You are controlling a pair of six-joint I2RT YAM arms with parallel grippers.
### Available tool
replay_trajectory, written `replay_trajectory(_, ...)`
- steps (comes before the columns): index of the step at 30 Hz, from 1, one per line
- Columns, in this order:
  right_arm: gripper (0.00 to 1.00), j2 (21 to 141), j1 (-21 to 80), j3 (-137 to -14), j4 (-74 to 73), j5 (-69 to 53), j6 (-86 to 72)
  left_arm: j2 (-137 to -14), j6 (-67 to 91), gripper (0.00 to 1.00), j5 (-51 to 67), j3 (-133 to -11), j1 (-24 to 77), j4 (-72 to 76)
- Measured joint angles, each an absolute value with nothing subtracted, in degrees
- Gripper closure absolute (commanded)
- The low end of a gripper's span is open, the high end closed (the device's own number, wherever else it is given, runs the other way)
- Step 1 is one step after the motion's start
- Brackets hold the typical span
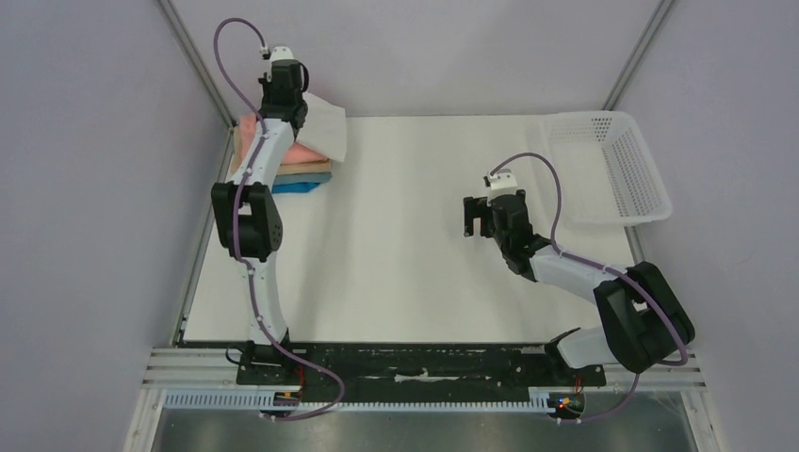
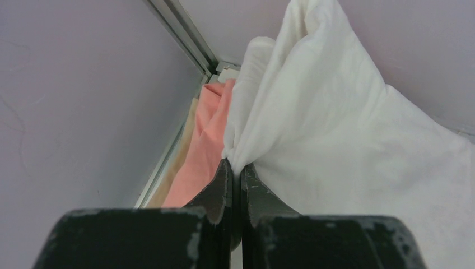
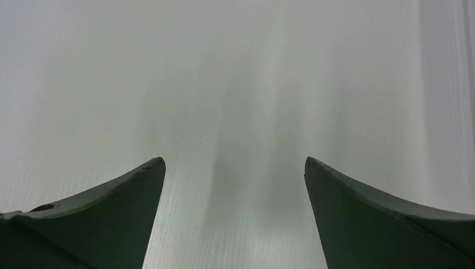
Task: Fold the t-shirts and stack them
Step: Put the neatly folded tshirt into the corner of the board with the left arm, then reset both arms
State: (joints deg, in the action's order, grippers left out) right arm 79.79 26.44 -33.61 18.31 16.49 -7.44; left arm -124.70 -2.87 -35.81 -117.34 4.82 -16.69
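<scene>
Pale grey walls closed round a white surface (image 1: 424,245), and the action sat in its far left corner. The left gripper (image 2: 237,171) was pinched shut on a bunched edge of the white t-shirt (image 2: 347,129), with the cloth gathered into a knot right at the fingertips. From there it spread beyond and to the right of the gripper in a broad, wrinkled sheet. Just left of the gripper, touching the white cloth, lay the salmon pink shirt (image 2: 204,134), with the tan shirt (image 1: 303,167) under it and the bright blue shirt (image 1: 297,187) lowest in the pile. In the overhead view the white shirt lay partly over that pile, hanging past its right edge; whether it rested fully on the pile or was partly held up could not be told. The right gripper (image 3: 234,162) hung well apart from all this with its jaws spread wide, nothing but surface showing between them, and the mesh basket (image 1: 650,184) off to its far right. The step in hand looked to be setting the white shirt on top of the stack. The next move would call for squaring the shirt over the pile beneath the gripper, letting go, and backing away without dragging the thin cloth askew.
</scene>
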Motion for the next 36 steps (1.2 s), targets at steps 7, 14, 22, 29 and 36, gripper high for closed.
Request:
replay_trajectory(7,0.02,80.5,26.4,-34.1,18.1,16.4,-7.5,-124.6,-0.6,0.98,-35.2,-110.1,-0.6,-9.5)
replay_trajectory(14,0.02,82.3,26.4,-35.1,17.8,15.3,-7.9,-124.6,2.7,0.98,-31.1,-106.1,-5.7,-7.9)
replay_trajectory(22,0.02,83.3,26.4,-35.8,17.3,14.9,-7.9,-124.6,4.4,0.95,-31.3,-104.4,-6.1,-5.2)
replay_trajectory(29,0.02,83.4,26.4,-35.9,17.0,14.9,-8.1,-123.5,8.1,0.22,-36.4,-98.9,-6.3,-4.7)
replay_trajectory(36,0.02,82.0,26.4,-35.8,16.2,15.1,-9.0,-113.2,13.7,0.2,-41.2,-93.3,-6.7,-5.9)
